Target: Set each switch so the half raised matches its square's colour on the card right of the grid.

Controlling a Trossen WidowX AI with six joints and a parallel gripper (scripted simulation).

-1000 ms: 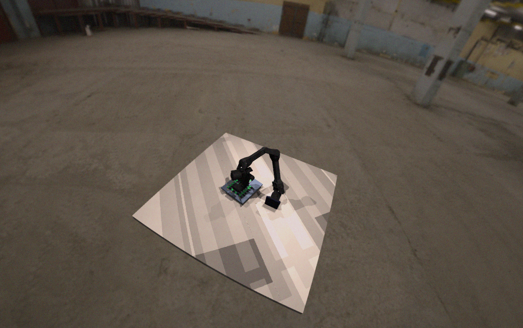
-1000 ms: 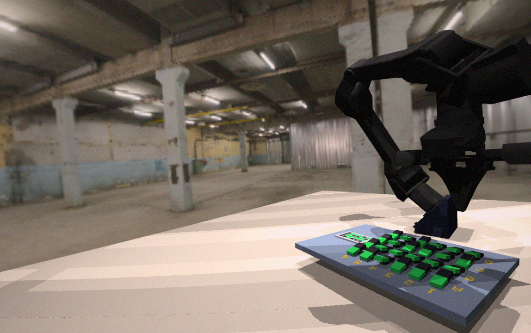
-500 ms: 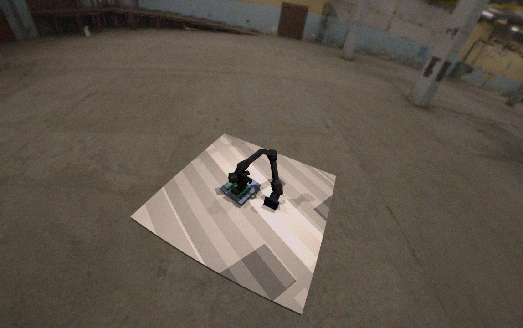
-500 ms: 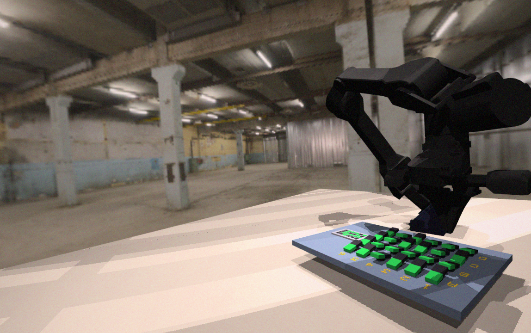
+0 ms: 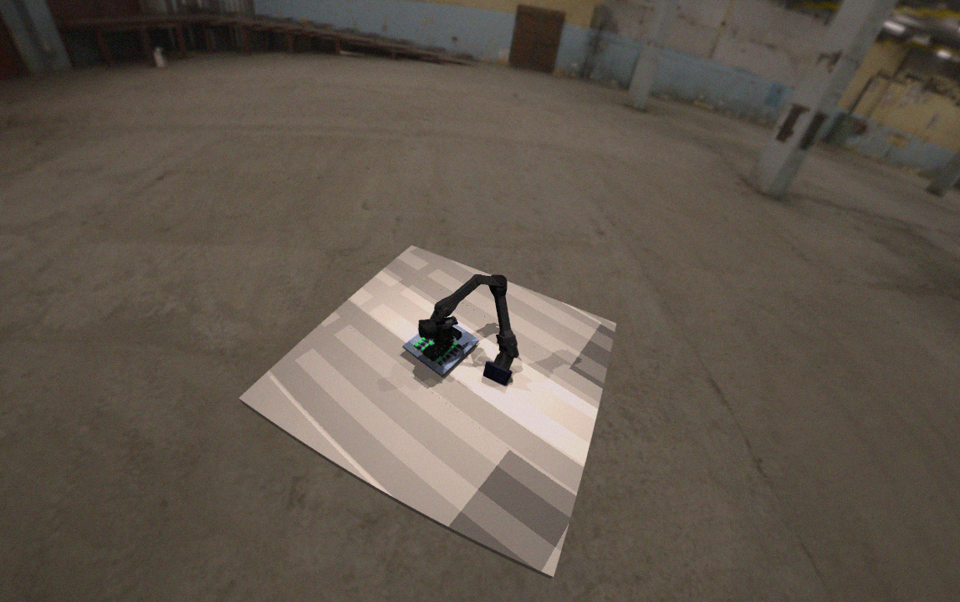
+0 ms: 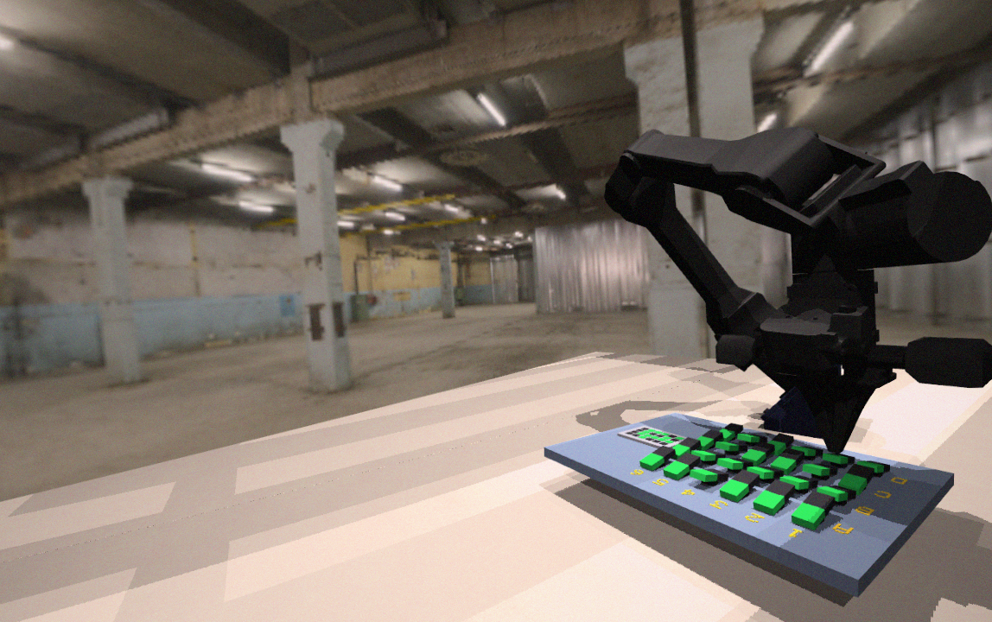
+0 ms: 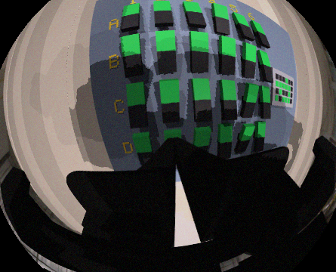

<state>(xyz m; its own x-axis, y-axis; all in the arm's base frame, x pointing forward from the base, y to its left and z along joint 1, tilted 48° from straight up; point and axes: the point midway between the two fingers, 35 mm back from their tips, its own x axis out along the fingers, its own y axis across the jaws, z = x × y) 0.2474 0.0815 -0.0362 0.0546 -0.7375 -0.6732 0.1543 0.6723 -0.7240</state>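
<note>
The blue-grey panel (image 5: 472, 342) (image 6: 863, 545) (image 7: 101, 45) bears rows A to D of green-and-dark switches. The small card (image 6: 651, 436) (image 7: 283, 88) shows mixed green and dark squares. My gripper (image 6: 836, 450) (image 7: 173, 143) is shut and empty, pointing down at the D2 switch (image 6: 835, 459) (image 7: 172, 133); contact cannot be told. It hides D2's dark half in the wrist view. In the exterior view, A1 (image 6: 807, 514), A2 and A3 appear to have their dark halves raised. A4 (image 6: 704, 475) appears to have its green half raised.
The arm's base (image 5: 497, 372) stands on the striped tabletop (image 5: 364, 419) beside the panel. The other switches of rows C and D stand close around the fingertips. Shadows of the arm fall across the panel.
</note>
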